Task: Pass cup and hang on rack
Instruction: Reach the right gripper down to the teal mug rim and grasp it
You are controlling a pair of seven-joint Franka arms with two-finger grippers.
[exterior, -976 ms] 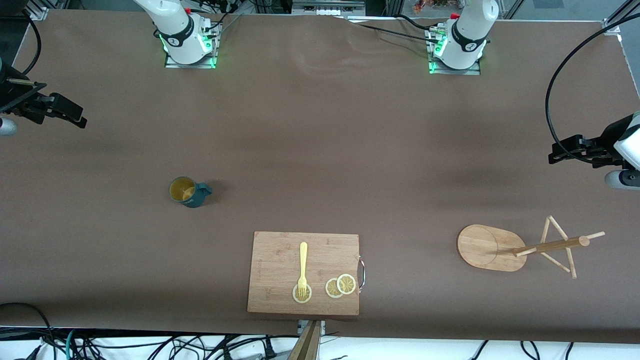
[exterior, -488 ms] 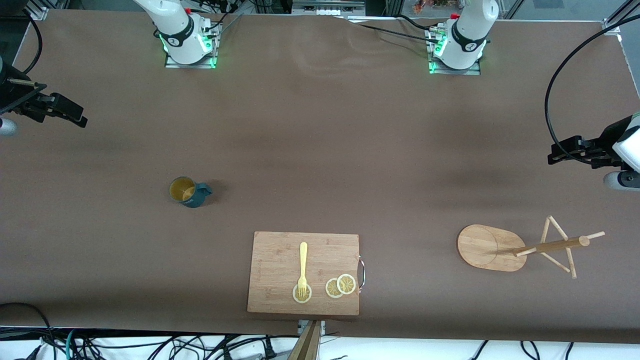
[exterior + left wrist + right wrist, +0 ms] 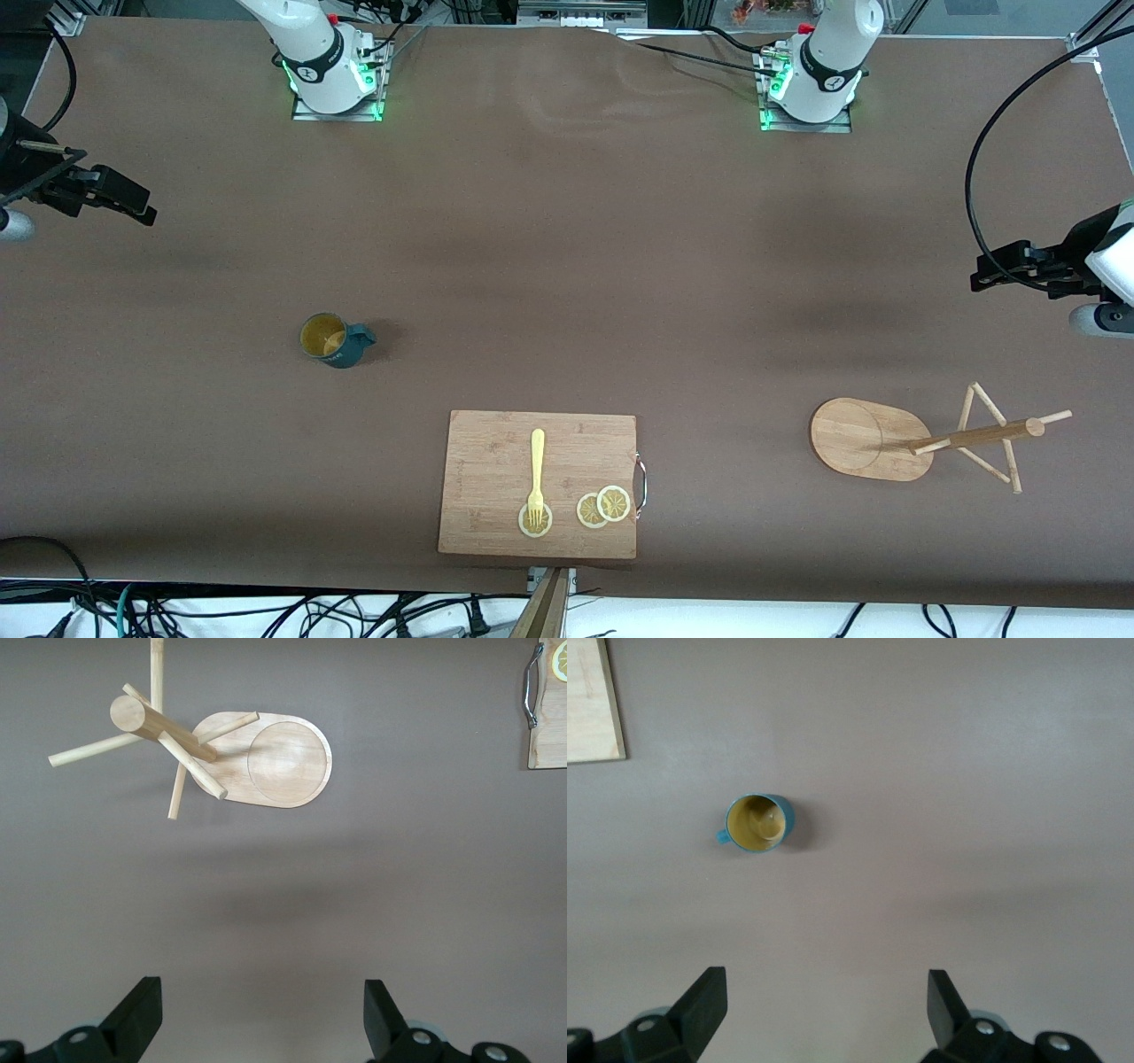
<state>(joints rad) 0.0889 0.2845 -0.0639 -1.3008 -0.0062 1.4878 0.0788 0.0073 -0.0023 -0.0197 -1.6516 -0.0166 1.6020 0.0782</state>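
The right hand [image 3: 133, 206] hangs wide open and empty over the table's [image 3: 567, 266] end; it should descend squarely onto the upright cup [image 3: 335, 339]. The left hand [image 3: 992, 270], likewise open, waits above the rack [image 3: 873, 439].

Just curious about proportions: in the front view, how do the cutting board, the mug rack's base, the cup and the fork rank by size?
1. Cutting board, largest.
2. Rack base.
3. Fork and cup: unsure. The fork looks longer, the cup bulkier.
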